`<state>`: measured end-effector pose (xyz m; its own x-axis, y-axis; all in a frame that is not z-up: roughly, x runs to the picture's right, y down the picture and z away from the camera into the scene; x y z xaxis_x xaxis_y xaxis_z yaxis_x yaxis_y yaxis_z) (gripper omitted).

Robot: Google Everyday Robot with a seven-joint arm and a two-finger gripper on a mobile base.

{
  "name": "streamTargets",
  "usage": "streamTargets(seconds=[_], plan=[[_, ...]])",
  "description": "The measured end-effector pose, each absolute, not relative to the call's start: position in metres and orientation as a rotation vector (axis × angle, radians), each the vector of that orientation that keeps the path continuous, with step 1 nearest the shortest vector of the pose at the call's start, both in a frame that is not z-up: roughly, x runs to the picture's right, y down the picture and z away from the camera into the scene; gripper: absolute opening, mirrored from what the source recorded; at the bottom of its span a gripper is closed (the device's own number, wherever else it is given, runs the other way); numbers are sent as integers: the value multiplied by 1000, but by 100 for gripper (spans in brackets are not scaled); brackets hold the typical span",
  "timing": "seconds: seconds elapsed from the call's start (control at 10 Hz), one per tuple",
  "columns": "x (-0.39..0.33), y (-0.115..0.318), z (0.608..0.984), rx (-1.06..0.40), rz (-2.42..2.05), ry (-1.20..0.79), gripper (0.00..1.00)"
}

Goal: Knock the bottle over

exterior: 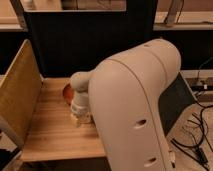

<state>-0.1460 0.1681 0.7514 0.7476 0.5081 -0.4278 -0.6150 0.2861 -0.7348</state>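
My gripper [79, 118] hangs low over the wooden table [50, 132], at the end of the white wrist that reaches down in front of an orange-brown dish [66, 93]. The big white arm housing [140, 105] fills the right half of the camera view. The bottle is hidden behind the wrist and gripper; I cannot tell whether it stands or lies. The whitish cup is hidden too.
A tall tan side panel [17, 100] walls the table's left edge. A dark back panel [85, 45] stands behind the table. Cables [197, 137] lie on the floor at the right.
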Motion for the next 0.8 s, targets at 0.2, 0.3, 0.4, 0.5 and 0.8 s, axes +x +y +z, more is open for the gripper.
streamTargets(seconds=[0.2, 0.3, 0.4, 0.5, 0.8], plan=[[-135, 113, 774, -935, 827, 87, 0], [-120, 82, 786, -857, 876, 84, 0], [-105, 57, 793, -790, 918, 87, 0], [-80, 31, 798, -709, 973, 101, 0], [28, -28, 780, -469, 1178, 157, 0]])
